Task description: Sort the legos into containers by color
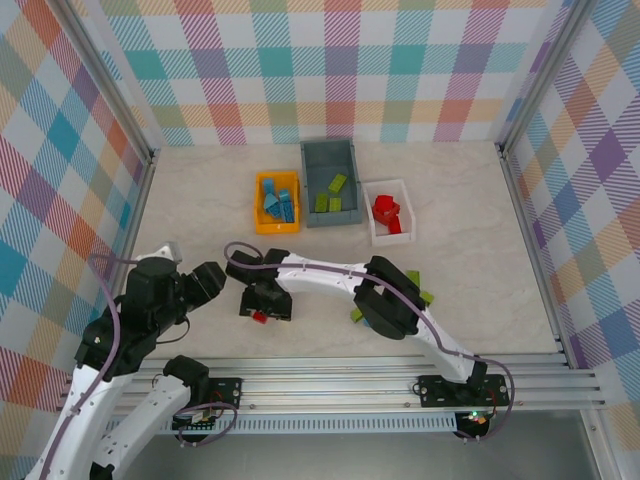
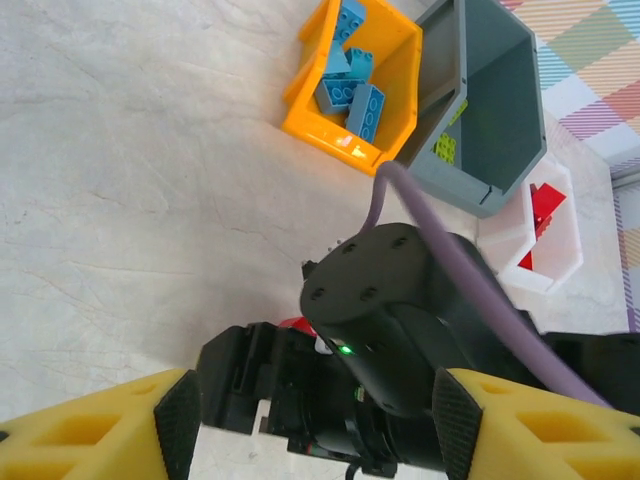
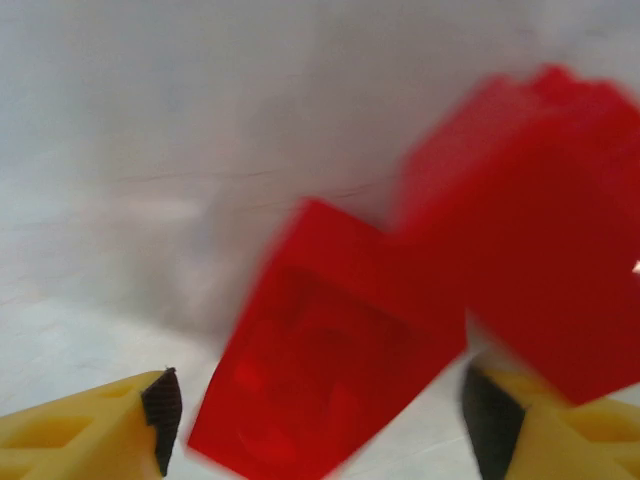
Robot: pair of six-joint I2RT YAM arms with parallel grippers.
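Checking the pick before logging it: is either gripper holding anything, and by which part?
Nothing is held. The left gripper is open and empty; the right gripper is open around blurred red legos, not clamped.

1 orange bin [image 1: 258, 203], 1 grey bin [image 1: 325, 158], 1 white bin [image 1: 390, 238], approx 4 blue legos [image 1: 277, 200], 2 arms [image 1: 320, 277]

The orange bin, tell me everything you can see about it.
The orange bin is a small, open, rectangular tub of glossy plastic, standing upright on the pale table, leftmost of three bins. Several light blue bricks lie piled inside. The grey bin sits close on its right; contact is unclear.
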